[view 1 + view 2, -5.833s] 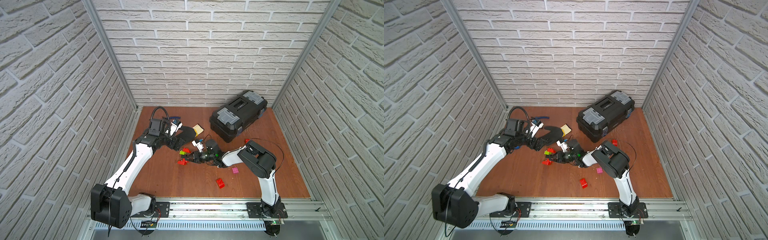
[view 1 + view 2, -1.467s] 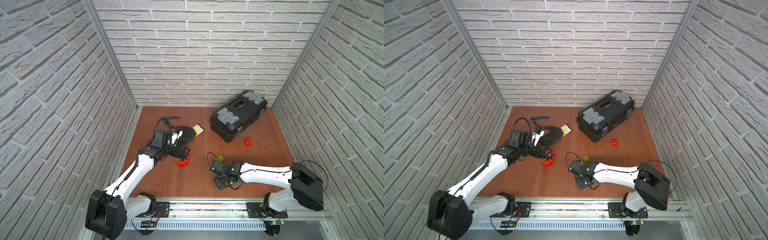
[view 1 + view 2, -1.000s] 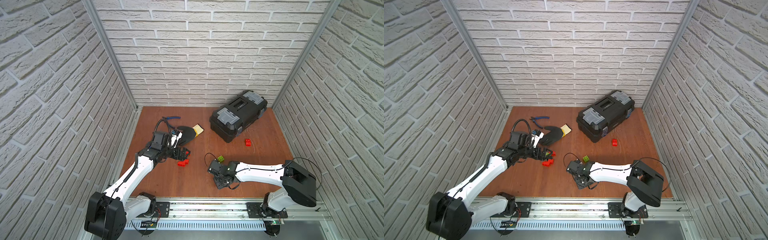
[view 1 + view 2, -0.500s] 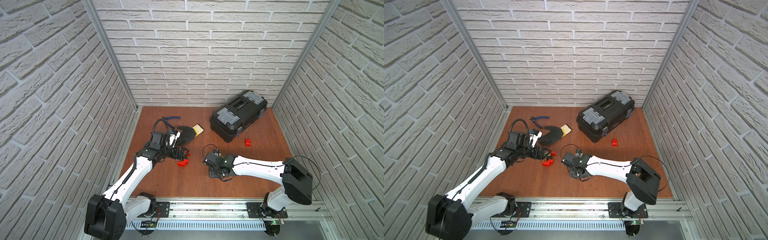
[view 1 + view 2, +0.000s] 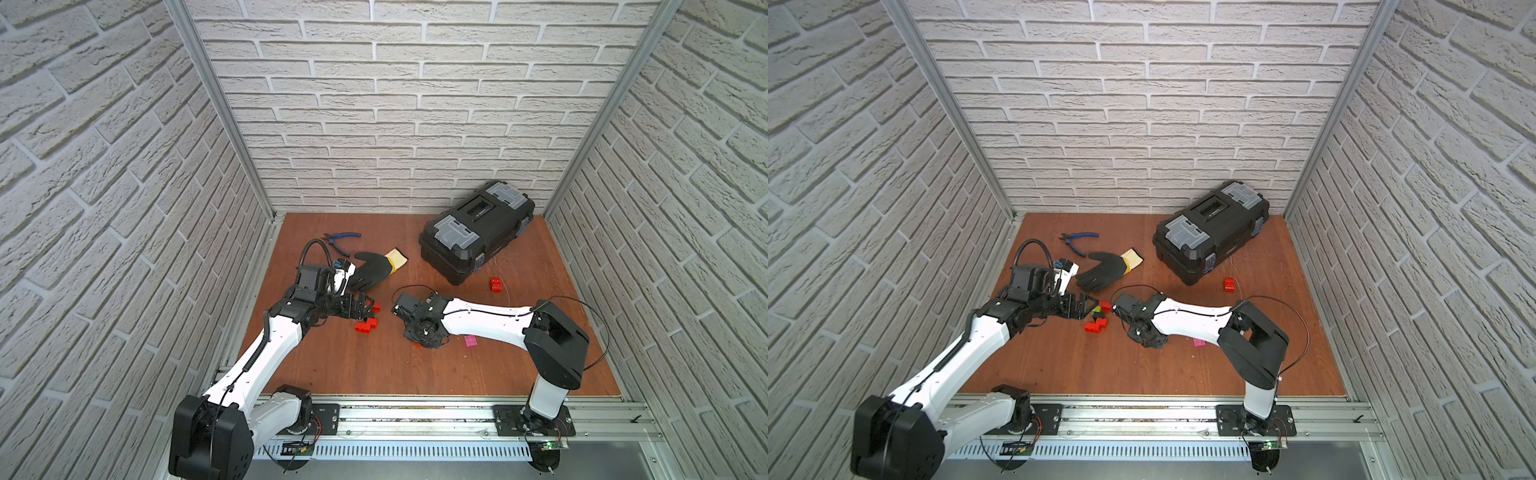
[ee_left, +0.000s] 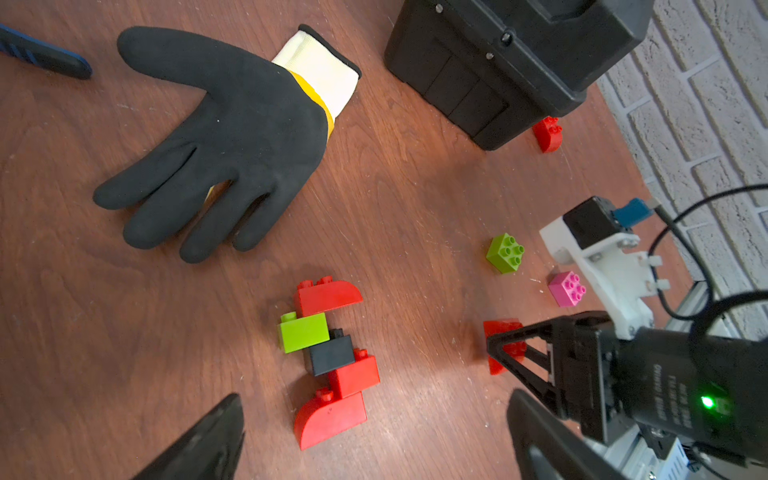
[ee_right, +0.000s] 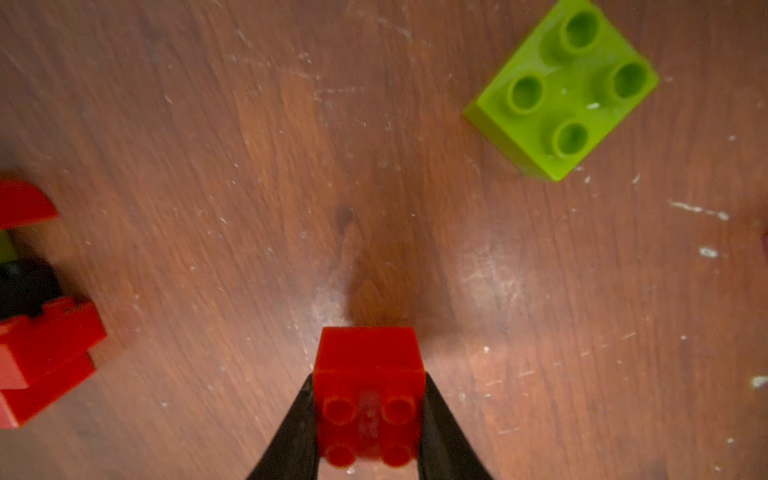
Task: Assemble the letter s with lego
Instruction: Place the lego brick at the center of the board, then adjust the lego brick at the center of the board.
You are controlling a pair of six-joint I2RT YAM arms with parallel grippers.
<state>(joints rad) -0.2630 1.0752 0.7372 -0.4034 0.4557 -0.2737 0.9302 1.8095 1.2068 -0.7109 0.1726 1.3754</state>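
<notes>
Red brick [image 7: 369, 374] seemingly nearer assembly [image 6: 328, 361]

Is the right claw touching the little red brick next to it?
Touching. The right wrist view shows the right gripper shut on the red brick, pressing against both its sides with no gap.

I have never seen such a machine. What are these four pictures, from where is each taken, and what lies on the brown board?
Two white robot arms stand at the edge of a wooden table. Two pictures look down from above; the two close ones come from cameras on the arms' wrists. The left gripper is open, close to a joined group of red, lime and black bricks. The right gripper is shut on a red brick. Loose on the table lie a lime brick, a pink brick, another red brick near the black toolbox, a black glove and blue-handled pliers.
</notes>
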